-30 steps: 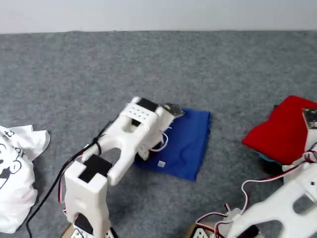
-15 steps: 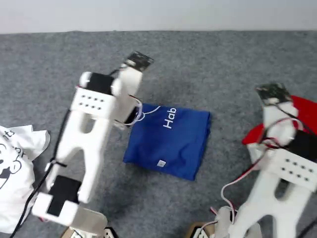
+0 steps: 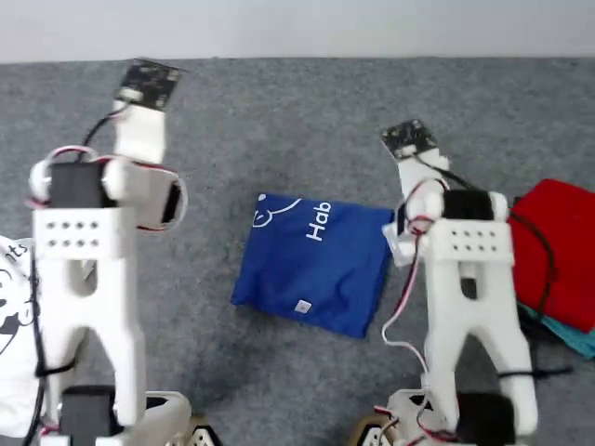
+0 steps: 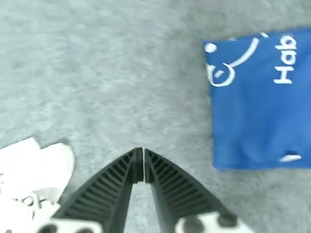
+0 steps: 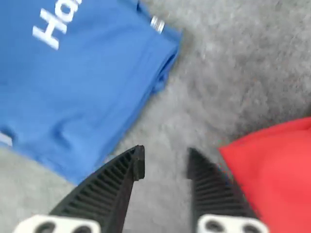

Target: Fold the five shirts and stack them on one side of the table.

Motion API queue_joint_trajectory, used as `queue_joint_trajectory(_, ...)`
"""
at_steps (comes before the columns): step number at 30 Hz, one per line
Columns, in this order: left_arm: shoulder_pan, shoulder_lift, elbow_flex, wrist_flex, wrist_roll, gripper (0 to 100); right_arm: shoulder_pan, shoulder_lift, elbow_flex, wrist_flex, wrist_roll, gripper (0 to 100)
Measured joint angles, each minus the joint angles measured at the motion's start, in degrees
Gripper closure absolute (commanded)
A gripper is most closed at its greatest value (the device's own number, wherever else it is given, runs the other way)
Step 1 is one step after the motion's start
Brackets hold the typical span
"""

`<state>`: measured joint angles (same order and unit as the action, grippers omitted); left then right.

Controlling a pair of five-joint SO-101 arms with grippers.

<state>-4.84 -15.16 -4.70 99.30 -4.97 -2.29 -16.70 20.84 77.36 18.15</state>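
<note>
A folded blue shirt (image 3: 316,265) with white print lies flat mid-table, also seen in the left wrist view (image 4: 262,97) and the right wrist view (image 5: 82,82). My left gripper (image 4: 139,164) is shut on nothing, hovering over bare carpet between the blue shirt and a crumpled white shirt (image 4: 29,170). My right gripper (image 5: 165,162) is open above the strip of carpet between the blue shirt's edge and a red shirt (image 5: 272,165). In the high view the left arm (image 3: 84,242) stands left of the blue shirt and the right arm (image 3: 465,260) right of it.
The red shirt (image 3: 558,242) rests on a teal one (image 3: 578,336) at the table's right edge. The white printed shirt (image 3: 11,325) lies crumpled at the left edge. Grey carpet (image 3: 307,121) covers the table back to the wall.
The left arm lifted off the blue shirt and swung left, uncovering it. The right arm came up from the lower right to stand between the blue and red shirts.
</note>
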Motion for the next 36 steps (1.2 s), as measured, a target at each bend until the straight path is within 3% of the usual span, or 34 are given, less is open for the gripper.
queue_joint_trajectory(8,-7.12,-1.76,0.0,0.0,-8.88,99,-4.57,13.71,-9.58,-2.9,-7.3,81.1)
queue_joint_trajectory(13,-10.64,-1.76,0.0,0.0,-9.76,99,-4.57,21.63,-13.71,-3.25,-9.41,81.2)
queue_joint_trajectory(16,-10.9,-1.76,0.0,0.0,-9.76,99,-4.75,26.46,-15.74,-4.92,-9.58,82.4)
queue_joint_trajectory(22,-10.9,-1.76,0.0,0.09,-9.76,99,-6.33,33.14,-20.48,-5.71,-9.58,95.3)
queue_joint_trajectory(36,-10.9,-1.76,0.0,0.09,-9.76,99,-7.03,36.84,-27.43,-2.9,-9.58,90.9)
